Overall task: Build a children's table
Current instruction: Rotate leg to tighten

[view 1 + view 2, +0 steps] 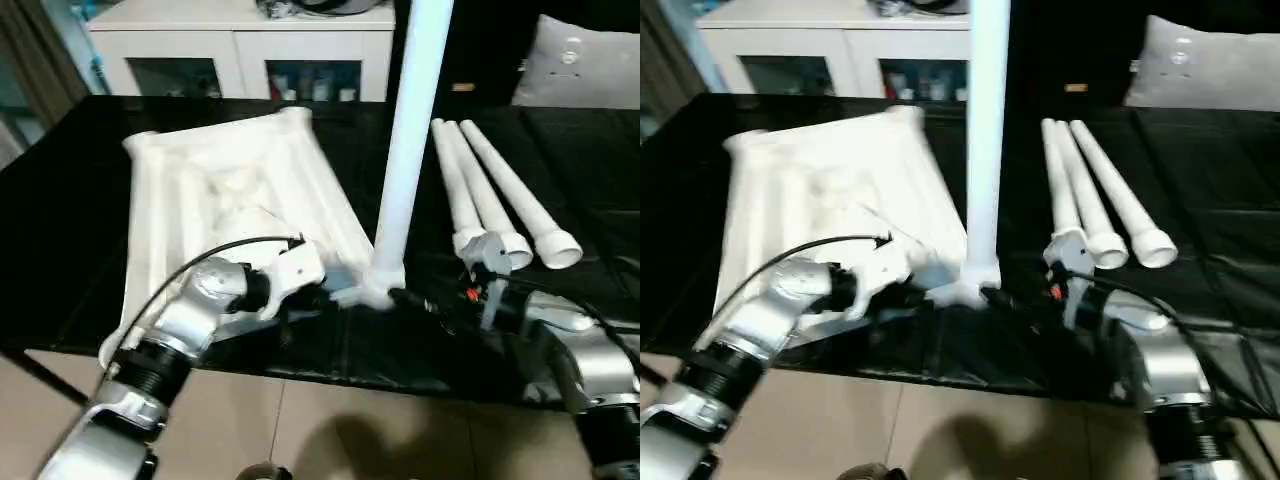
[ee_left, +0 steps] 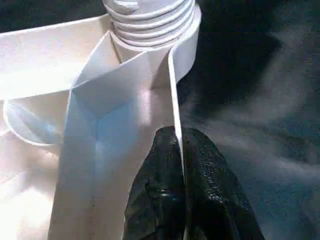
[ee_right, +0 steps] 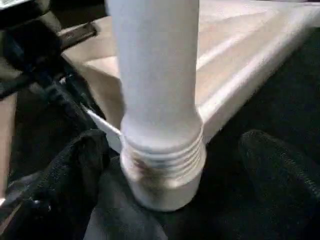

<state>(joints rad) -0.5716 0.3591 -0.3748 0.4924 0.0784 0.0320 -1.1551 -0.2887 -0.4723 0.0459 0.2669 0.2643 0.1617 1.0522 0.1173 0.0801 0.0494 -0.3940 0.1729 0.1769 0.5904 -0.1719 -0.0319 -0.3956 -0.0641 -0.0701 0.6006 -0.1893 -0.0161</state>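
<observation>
One tabletop (image 1: 230, 190) lies underside up on the black counter (image 1: 60, 220), left of centre. The left hand (image 2: 179, 165) pinches its near rim wall tight; the left wrist view shows the thin wall between both black fingers. A leg (image 1: 410, 140) stands upright in the near right corner socket (image 3: 165, 180); the right wrist view shows its threads part exposed, with the right hand (image 3: 175, 165) spread wide either side, not touching. Three legs (image 1: 490, 195) lie side by side further right.

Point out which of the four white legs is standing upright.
The leg rising from the tabletop's near corner socket, between the grippers; the other three legs lie flat side by side on the black cloth.
</observation>
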